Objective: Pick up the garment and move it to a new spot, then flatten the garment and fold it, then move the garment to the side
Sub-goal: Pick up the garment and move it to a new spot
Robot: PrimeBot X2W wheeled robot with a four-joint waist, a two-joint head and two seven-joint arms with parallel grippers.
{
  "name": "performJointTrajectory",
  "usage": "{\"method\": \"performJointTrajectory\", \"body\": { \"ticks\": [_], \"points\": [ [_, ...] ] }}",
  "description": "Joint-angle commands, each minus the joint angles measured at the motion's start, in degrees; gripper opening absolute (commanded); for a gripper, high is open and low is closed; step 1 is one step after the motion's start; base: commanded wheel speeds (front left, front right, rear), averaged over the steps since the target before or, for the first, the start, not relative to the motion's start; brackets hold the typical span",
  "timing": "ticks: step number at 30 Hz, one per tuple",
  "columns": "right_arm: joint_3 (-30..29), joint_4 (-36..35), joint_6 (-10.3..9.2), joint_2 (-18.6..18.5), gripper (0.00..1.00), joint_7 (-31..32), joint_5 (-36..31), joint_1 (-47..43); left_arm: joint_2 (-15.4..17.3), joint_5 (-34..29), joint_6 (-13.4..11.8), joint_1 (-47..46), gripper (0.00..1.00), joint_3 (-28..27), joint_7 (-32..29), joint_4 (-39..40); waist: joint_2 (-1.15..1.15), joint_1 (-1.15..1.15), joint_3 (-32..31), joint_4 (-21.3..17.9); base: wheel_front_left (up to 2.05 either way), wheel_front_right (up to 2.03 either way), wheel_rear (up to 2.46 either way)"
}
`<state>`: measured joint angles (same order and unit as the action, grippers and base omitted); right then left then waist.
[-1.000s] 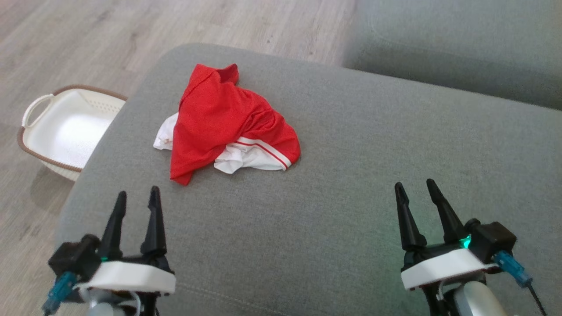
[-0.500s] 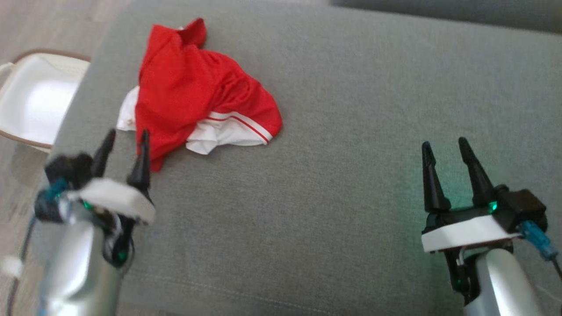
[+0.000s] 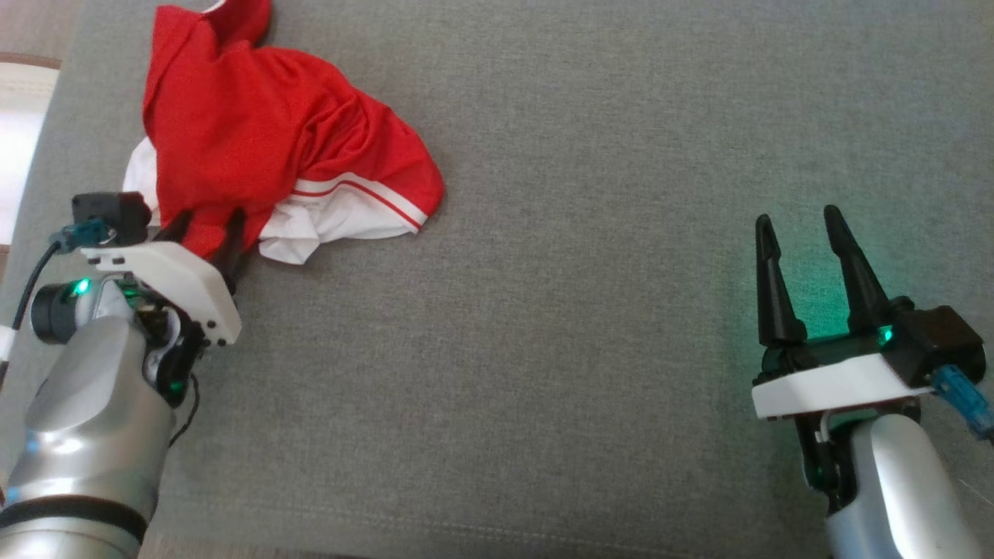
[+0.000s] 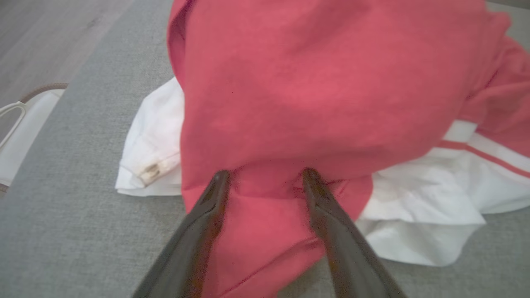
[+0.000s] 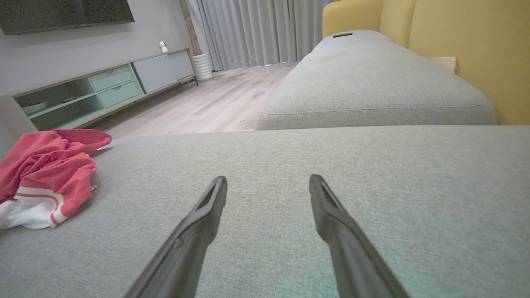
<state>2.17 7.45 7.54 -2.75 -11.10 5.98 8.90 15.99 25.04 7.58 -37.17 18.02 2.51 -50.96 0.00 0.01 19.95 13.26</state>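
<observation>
The garment (image 3: pixel 264 140), red with white panels and a red stripe, lies crumpled at the far left of the grey cushion (image 3: pixel 582 310). My left gripper (image 3: pixel 208 225) is at its near red corner. In the left wrist view the garment (image 4: pixel 314 82) looms close, and the left gripper (image 4: pixel 266 176) is open, its two tips resting on a red fold that lies between them. My right gripper (image 3: pixel 800 221) stands open over bare cushion at the right, well away from the cloth. In the right wrist view the right gripper (image 5: pixel 268 180) has nothing between its fingers and the garment (image 5: pixel 45 165) lies far left.
A white basket (image 3: pixel 19 140) with a brown rim stands on the floor beside the cushion's left edge, as the left wrist view confirms with the basket (image 4: pixel 16 128). Beyond lie a second grey cushion (image 5: pixel 372 82), a yellow sofa back (image 5: pixel 468 41) and a low cabinet (image 5: pixel 103 87).
The head camera has tilted down and shifted the picture. My left gripper has reached forward to the garment's near red corner, still open. The garment has not moved on the cushion.
</observation>
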Motion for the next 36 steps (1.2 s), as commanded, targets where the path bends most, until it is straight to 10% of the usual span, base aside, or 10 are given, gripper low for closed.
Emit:
{"method": "performJointTrajectory", "body": {
  "ticks": [1,12,18,24,36],
  "points": [
    [1.15,-2.1,-0.05,-0.13,1.0,-0.12,-0.15,1.16,3.58,1.31,-0.1,-2.87,0.0,-0.86,0.62,-0.14,0.0,-0.01,0.39,-0.43,0.0,0.0,0.0],
    [1.46,-0.32,-0.05,-0.13,1.0,-0.94,1.0,0.75,7.04,3.07,-0.09,-5.56,0.0,3.33,11.55,0.74,0.0,-0.01,-3.21,-0.58,0.0,0.0,0.0],
    [2.47,1.47,-0.05,-0.13,1.0,-1.9,2.67,0.13,9.13,-0.27,-2.28,-4.0,0.0,-3.44,12.45,17.33,0.0,-0.01,-7.01,-1.19,0.0,0.0,0.0],
    [4.35,3.76,-0.05,-0.13,1.0,-2.94,4.9,-0.95,7.45,-5.62,-4.27,4.14,0.0,-12.87,12.48,37.79,0.0,-0.01,-11.01,-3.28,0.0,0.0,0.0],
    [5.23,4.81,-0.05,-0.13,1.0,-3.66,6.4,-0.12,3.91,-7.11,-2.47,2.65,0.0,-9.28,12.48,43.25,0.0,-0.01,-12.29,-10.67,0.0,0.0,0.0]
  ]
}}
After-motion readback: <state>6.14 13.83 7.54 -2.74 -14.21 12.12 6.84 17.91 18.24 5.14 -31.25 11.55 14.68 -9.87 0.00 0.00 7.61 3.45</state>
